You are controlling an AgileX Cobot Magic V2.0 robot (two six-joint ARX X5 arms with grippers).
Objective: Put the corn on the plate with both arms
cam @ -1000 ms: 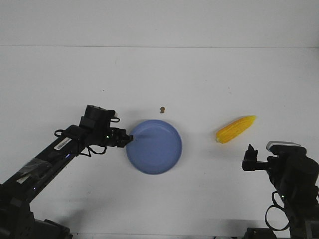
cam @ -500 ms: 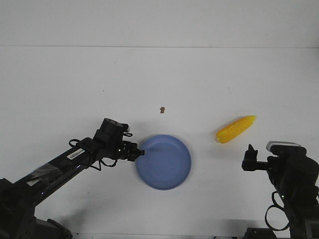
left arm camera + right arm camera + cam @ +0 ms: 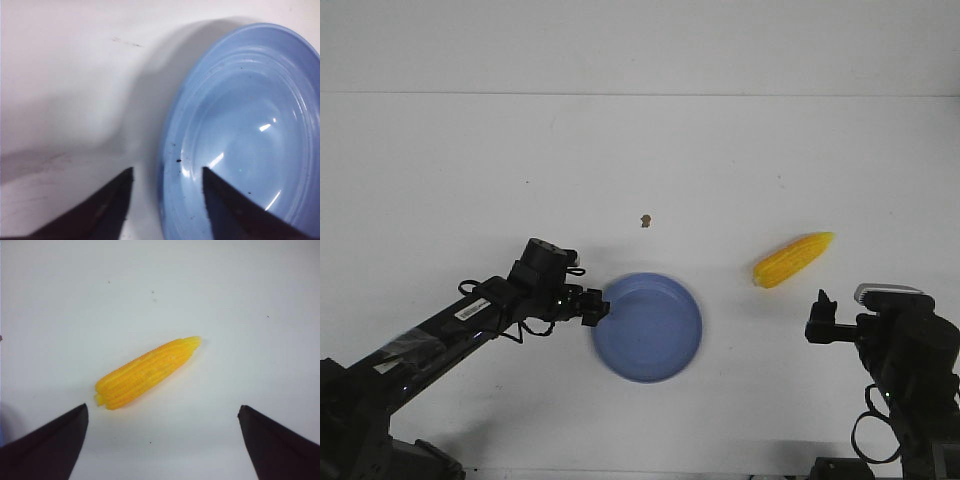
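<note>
The blue plate [image 3: 655, 330] lies flat on the white table, front centre. My left gripper [image 3: 594, 307] is at the plate's left rim. In the left wrist view its jaws [image 3: 167, 172] stand apart astride the rim, one finger over the plate [image 3: 240, 140] and one over the table, not pinching. The yellow corn [image 3: 793, 259] lies on the table right of the plate, pointed end away to the right. My right gripper [image 3: 823, 315] is wide open and empty, just in front of the corn. In the right wrist view the corn [image 3: 147, 372] lies ahead of the open gripper [image 3: 162, 410].
A tiny brown speck [image 3: 645, 220] lies on the table behind the plate. The white table's far edge meets a white wall at the back. The right arm's body fills the front right corner.
My left gripper dragged the plate to the right and nearer to me. In the last half second its jaws have come open at the rim. The right arm and the corn have not moved.
</note>
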